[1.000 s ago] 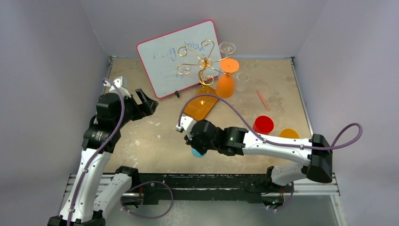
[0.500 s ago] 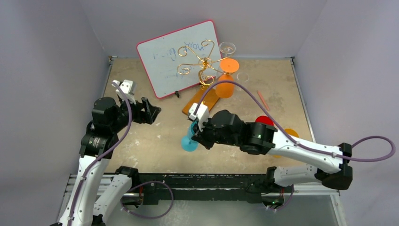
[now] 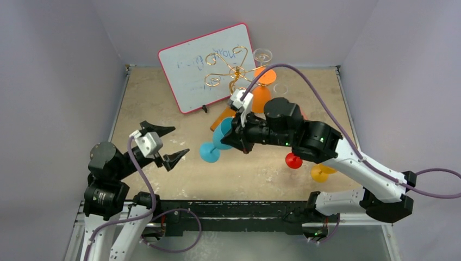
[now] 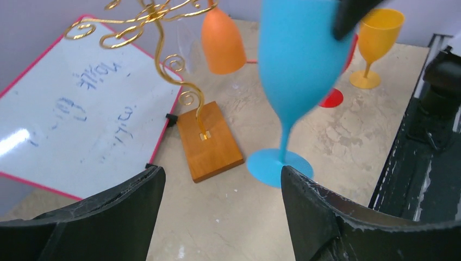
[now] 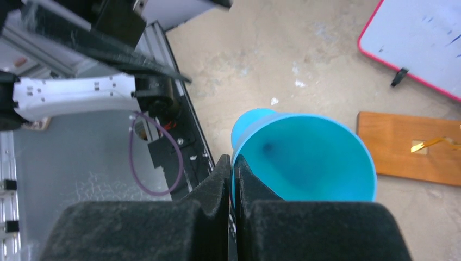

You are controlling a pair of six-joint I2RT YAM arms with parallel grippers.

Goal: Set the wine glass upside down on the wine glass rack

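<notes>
Right pincer (image 5: 232,163) clamps the blue wine glass (image 5: 304,157) by its rim — tilted above the counter (image 3: 163,98), near the wine glass rack (image 3: 234,70). Left pincer (image 4: 223,206) gapes wide, empty.

I work in a robotics lab test cell, not a home. Plain pale walls (image 3: 60,65) box in a scuffed, stained tabletop (image 3: 157,103). My two arms are bolted to a black rail (image 3: 244,209) at its near edge, purple cables (image 5: 130,155) trailing. Only the wine glass rack (image 4: 209,142), a pink-framed whiteboard (image 3: 190,70) and the like stand on it, like props.
</notes>
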